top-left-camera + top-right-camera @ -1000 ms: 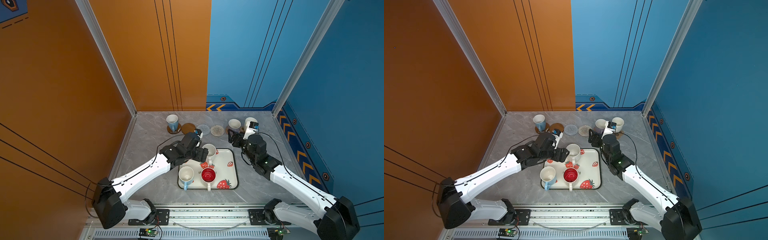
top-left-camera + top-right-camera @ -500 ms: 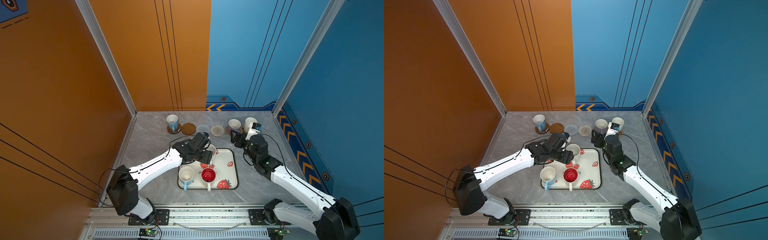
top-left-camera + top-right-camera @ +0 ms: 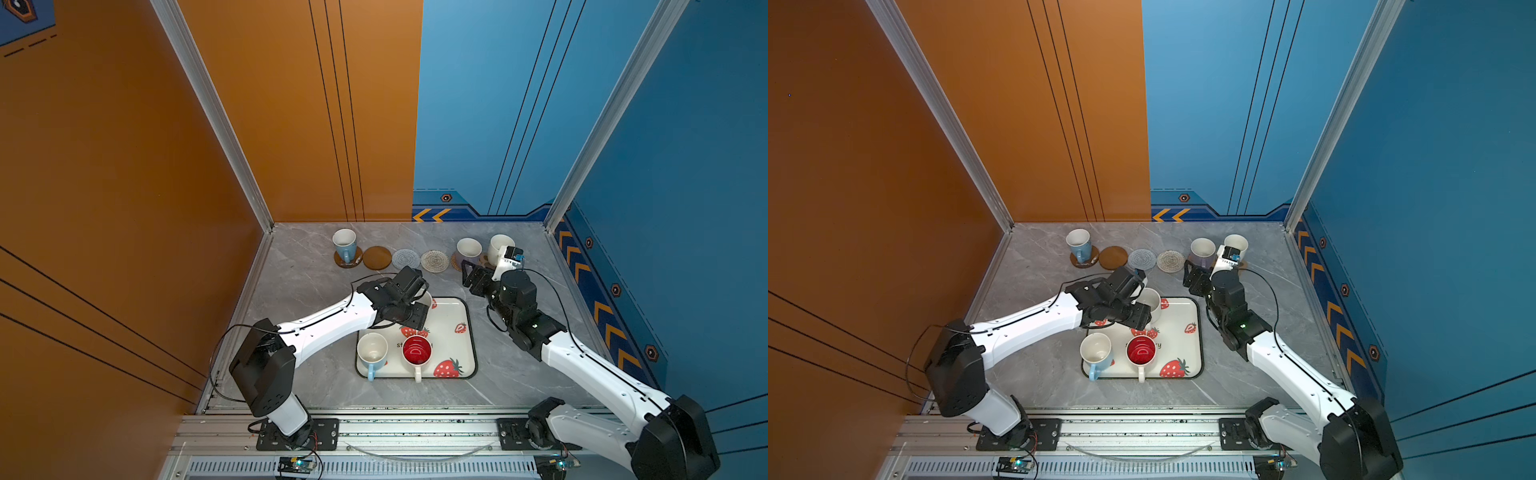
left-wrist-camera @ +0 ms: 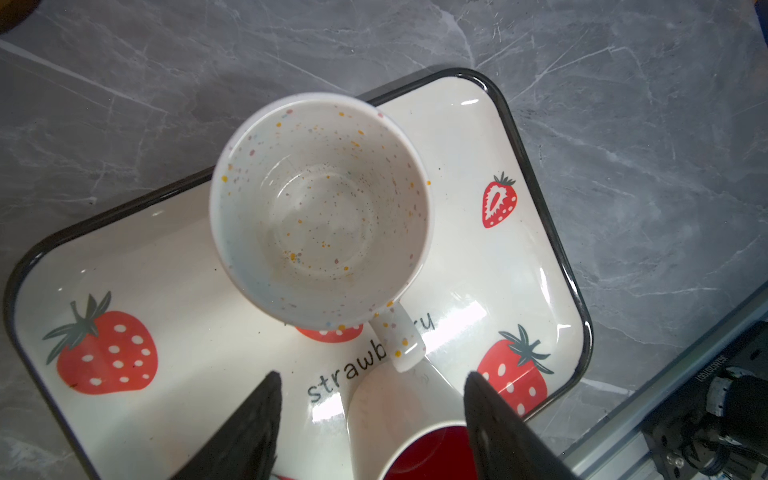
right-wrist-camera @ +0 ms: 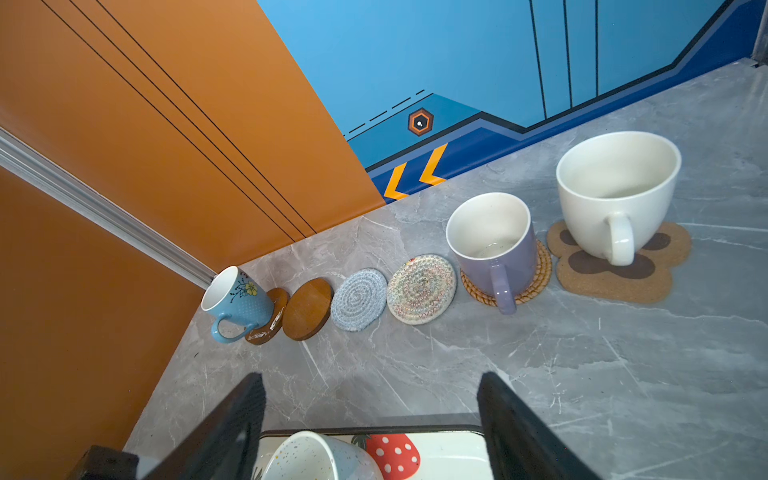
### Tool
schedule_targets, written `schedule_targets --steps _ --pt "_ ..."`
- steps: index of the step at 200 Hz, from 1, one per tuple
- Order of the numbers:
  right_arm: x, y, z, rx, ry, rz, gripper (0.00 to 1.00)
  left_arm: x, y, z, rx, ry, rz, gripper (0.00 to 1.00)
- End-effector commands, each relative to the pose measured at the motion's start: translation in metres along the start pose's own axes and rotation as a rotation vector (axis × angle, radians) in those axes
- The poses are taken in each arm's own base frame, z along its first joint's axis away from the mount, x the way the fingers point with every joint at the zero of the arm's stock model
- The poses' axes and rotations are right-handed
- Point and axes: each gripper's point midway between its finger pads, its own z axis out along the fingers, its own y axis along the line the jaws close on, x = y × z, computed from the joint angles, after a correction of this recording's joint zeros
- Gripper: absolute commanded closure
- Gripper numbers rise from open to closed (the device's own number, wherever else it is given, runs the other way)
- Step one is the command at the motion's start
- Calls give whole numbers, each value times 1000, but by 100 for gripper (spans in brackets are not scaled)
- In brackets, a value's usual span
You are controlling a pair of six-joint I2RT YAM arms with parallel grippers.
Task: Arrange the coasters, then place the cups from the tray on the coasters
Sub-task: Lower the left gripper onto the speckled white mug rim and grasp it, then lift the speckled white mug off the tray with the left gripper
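**A:** Which step is judged to be in hand?

**B:** A pick-up from the tray (image 3: 451,347). The speckled white cup (image 4: 320,208) is stood upright near the middle of the tray's upper edge in both top views. The left fingers (image 4: 249,428) are spread wide on either side of its handle (image 4: 397,338). Nothing is grasped and no contact is seen.

**A:** And the right fingers (image 5: 232,432)?

**B:** They are parted and empty, held over the worktop (image 3: 311,291) between the tray's upper-right corner and the lavender cup (image 3: 468,250).

**A:** How is the grasp best made?

**B:** The handle should be centred between the fingers before they are closed. The red-lined cup (image 3: 416,351) is stood just beside one finger in the left wrist view. A straight upward lift is therefore advised, so that it is not knocked.

**A:** Where should the cup be set?

**B:** Three coasters are seen free in the row along the upper edge of the worktop: the brown disc (image 3: 377,257), the grey woven round (image 3: 405,258) and the cream woven round (image 3: 434,261). The ends of the row are taken by the light blue cup (image 3: 345,244) at the left, and by the lavender cup and the plain white cup (image 3: 500,248) at the right. Any free coaster would serve. The cup should be lowered level and centred, with its handle kept off the neighbouring cups.
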Motion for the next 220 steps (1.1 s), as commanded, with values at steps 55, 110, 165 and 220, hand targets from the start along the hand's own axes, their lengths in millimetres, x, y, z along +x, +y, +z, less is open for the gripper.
schedule_targets --steps 55,110,165,220 --pt "-5 2 -1 -25 -15 31 21 3 -14 9 37 49 4 32" --pt "-3 -1 0 -21 -9 32 21 4 -15 21 37 77 4 35" --pt "-4 -3 0 -18 -8 36 21 7 -12 32 11 100 3 40" --pt "-3 -5 1 -14 -4 39 21 7 -8 40 -14 111 0 43"
